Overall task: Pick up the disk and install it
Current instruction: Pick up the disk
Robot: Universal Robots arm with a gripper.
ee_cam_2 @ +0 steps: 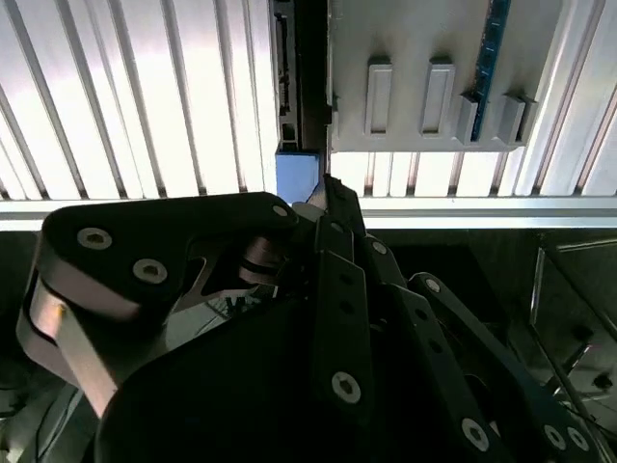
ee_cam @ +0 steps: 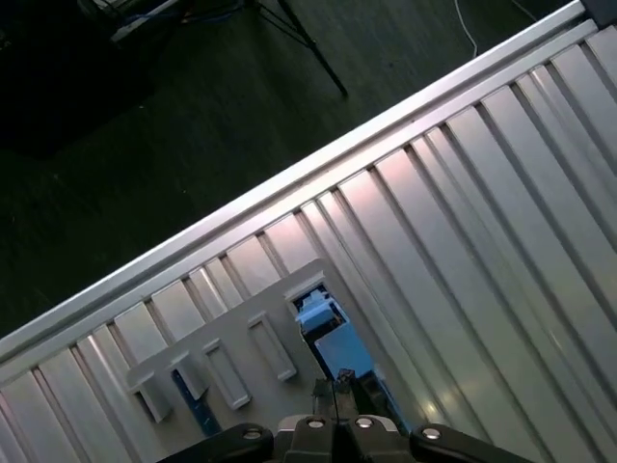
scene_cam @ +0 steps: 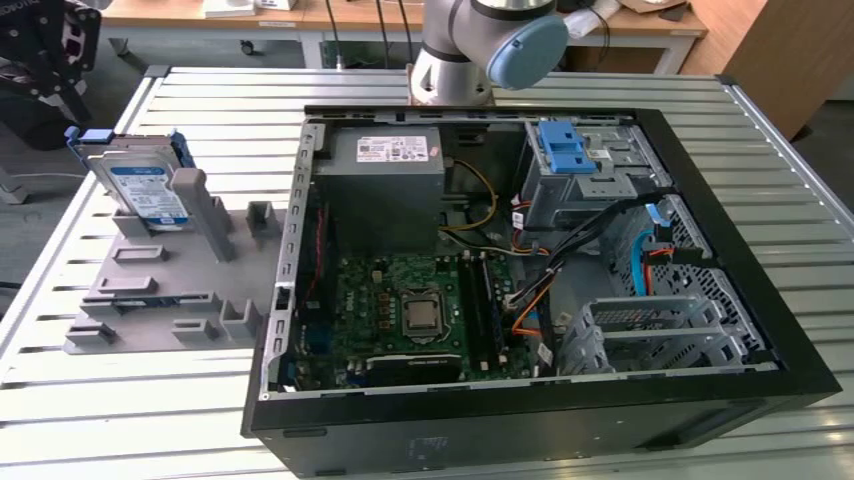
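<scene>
The disk (scene_cam: 144, 185), silver with a white-and-blue label and blue rails, stands on edge in a grey slotted holder (scene_cam: 160, 290) on the table at the exterior view's left, beside the open computer case (scene_cam: 534, 400). My black gripper (scene_cam: 60, 95) hangs above and a little to the left of it, apart from it. In the first wrist view the disk's blue-and-white upper edge (ee_cam: 323, 333) lies just past my gripper (ee_cam: 339, 388), whose fingertips meet with nothing between them. The second wrist view shows the gripper (ee_cam_2: 333, 193) over the disk's blue corner (ee_cam_2: 297, 174).
Inside the case sit a grey power-supply box (scene_cam: 387, 165), a metal cage with a blue latch (scene_cam: 574, 160), a motherboard (scene_cam: 414, 310) and a bare wire cage (scene_cam: 654, 330). The slatted aluminium table (scene_cam: 200, 100) ends near the holder, with dark floor (ee_cam: 145, 116) beyond.
</scene>
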